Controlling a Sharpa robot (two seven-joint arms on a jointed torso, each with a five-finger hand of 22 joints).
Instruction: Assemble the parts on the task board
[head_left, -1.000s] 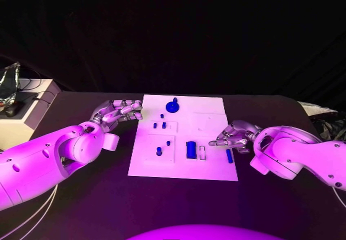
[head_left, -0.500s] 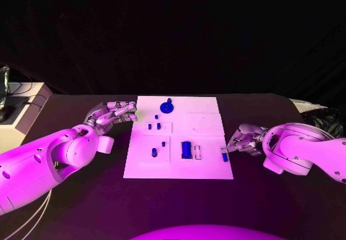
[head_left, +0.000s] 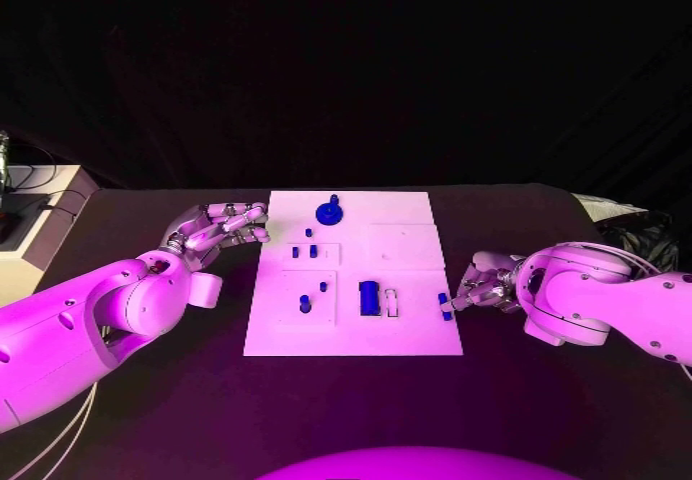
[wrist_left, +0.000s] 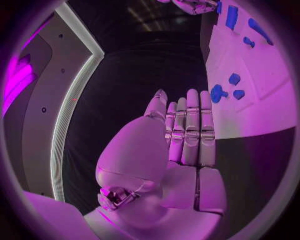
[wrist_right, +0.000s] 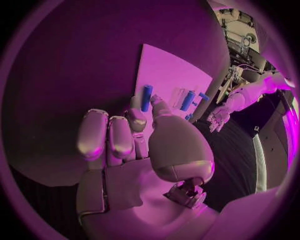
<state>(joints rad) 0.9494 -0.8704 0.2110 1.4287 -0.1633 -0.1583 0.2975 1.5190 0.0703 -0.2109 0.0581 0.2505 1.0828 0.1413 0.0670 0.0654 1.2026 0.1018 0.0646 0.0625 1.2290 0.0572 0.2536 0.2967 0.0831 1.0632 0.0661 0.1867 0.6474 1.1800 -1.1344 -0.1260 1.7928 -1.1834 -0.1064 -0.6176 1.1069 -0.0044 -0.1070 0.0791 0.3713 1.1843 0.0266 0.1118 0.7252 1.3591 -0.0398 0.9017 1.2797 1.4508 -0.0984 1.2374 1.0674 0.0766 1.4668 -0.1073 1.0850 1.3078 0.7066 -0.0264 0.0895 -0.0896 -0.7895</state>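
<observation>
The white board (head_left: 353, 275) carries most blue pieces seated; the tall block (head_left: 369, 297) stands near its middle. The left hand (head_left: 216, 228) hovers off the board's far-left corner, empty, fingers together. The right hand (head_left: 483, 285) reaches for a blue peg (head_left: 444, 306) at the board's right edge, not yet seated.

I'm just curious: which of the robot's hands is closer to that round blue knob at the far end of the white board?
Left. The left hand rests beside the board's far left corner, near the knob; the right hand is at the near right edge.
</observation>
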